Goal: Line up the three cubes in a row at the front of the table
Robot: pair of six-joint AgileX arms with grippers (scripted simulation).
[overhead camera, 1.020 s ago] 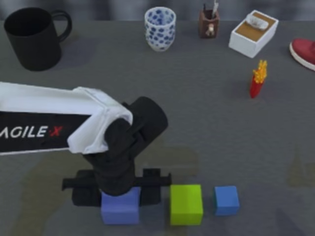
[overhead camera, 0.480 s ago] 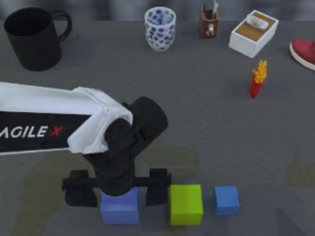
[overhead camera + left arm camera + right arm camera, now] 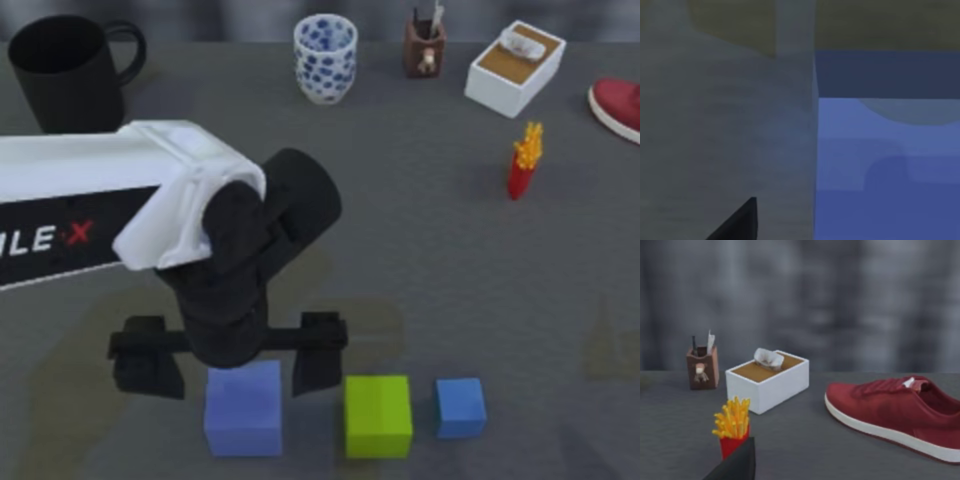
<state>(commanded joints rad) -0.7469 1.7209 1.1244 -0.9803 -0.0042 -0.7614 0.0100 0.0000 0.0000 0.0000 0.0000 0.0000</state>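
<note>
Lifted and drawn back from the large cube since a second ago: left gripper (image 3: 228, 362) now spread wide, fingers (image 3: 148, 360) standing clear on either side rather than pressing the cube's faces, holding nothing. Directly in front of and below the gripper, pale periwinkle-blue cube (image 3: 243, 407) resting on the table (image 3: 480, 290), free of both fingers. Same cube filling much of the left wrist view (image 3: 885, 165), close under the camera. Just beyond the gripper's right finger, lime-green cube (image 3: 378, 415), near the periwinkle one with a gap between. Further to that side, small bright blue cube (image 3: 460, 407), just beside the green one but apart from it. All three sitting in a row along the front edge of the table.

Well away from the gripper, toward the far right, a red carton of fries (image 3: 524, 160), upright. Farther still along the back edge: black mug (image 3: 68, 75) at the left, blue-patterned white cup (image 3: 325, 56), small brown pen holder (image 3: 425, 45), white box with a brown top (image 3: 515, 68), and a red shoe (image 3: 616, 105) at the right edge.

Right arm out of the top view; right gripper's opening cannot be told, only a dark tip (image 3: 737, 462) showing in its wrist view, facing the fries, box and shoe.
</note>
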